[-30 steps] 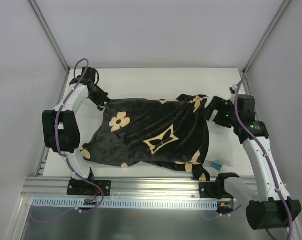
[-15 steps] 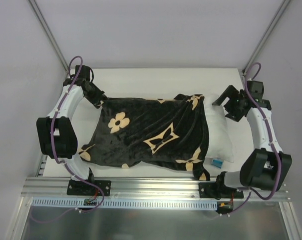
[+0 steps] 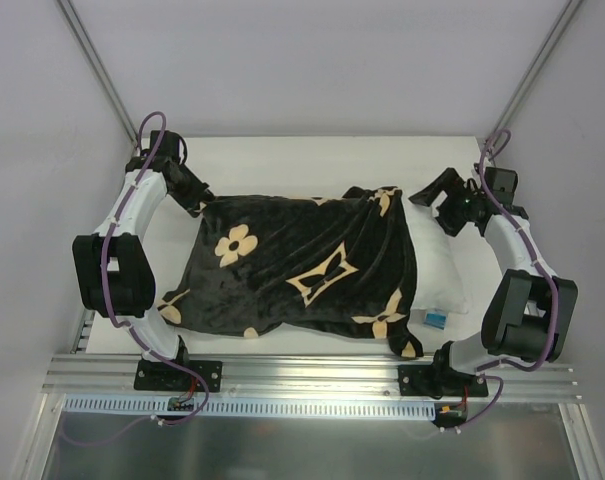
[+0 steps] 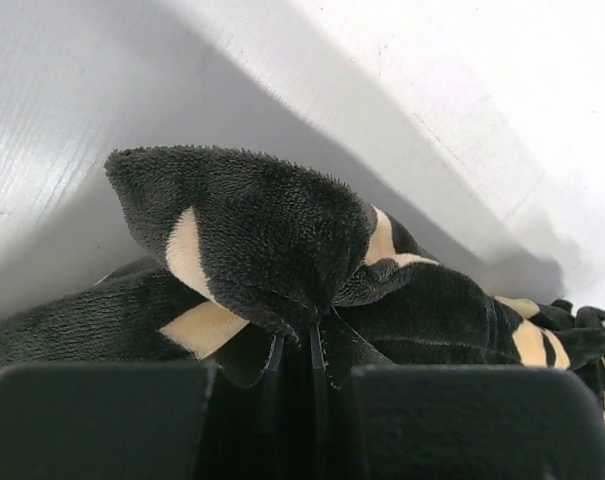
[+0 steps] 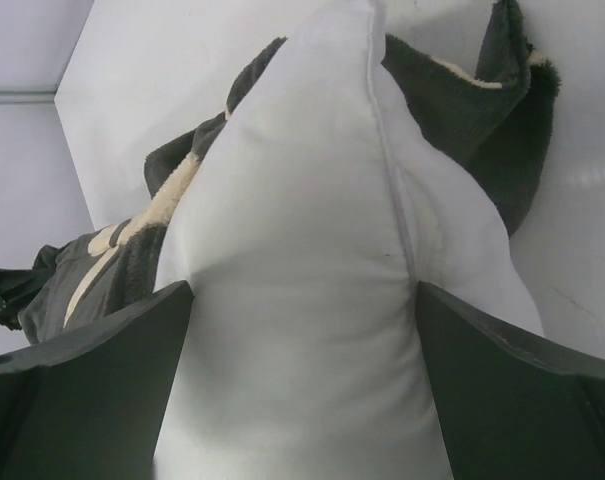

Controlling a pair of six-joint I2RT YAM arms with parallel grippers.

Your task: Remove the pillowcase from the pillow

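Note:
The black pillowcase [image 3: 302, 265] with tan flower and star motifs lies across the table and covers most of the white pillow [image 3: 440, 272]. The pillow's right end sticks out, with a blue tag [image 3: 435, 320] at its near corner. My left gripper [image 3: 200, 205] is shut on the pillowcase's far left corner; the left wrist view shows the fabric [image 4: 252, 230] pinched between the closed jaws [image 4: 317, 400]. My right gripper [image 3: 432, 195] is open at the pillow's far right corner. In the right wrist view the pillow [image 5: 312, 300] fills the gap between the spread jaws [image 5: 302, 390], with pillowcase [image 5: 472, 110] behind.
The white table [image 3: 282, 160] is boxed in by grey walls at the back and both sides. A metal rail [image 3: 302, 375] with the arm bases runs along the near edge. The pillow lies close to the right wall.
My right gripper drew back from the pillowcase's edge, then came in onto the pillow's far right corner. The left gripper lifted the pillowcase's corner slightly.

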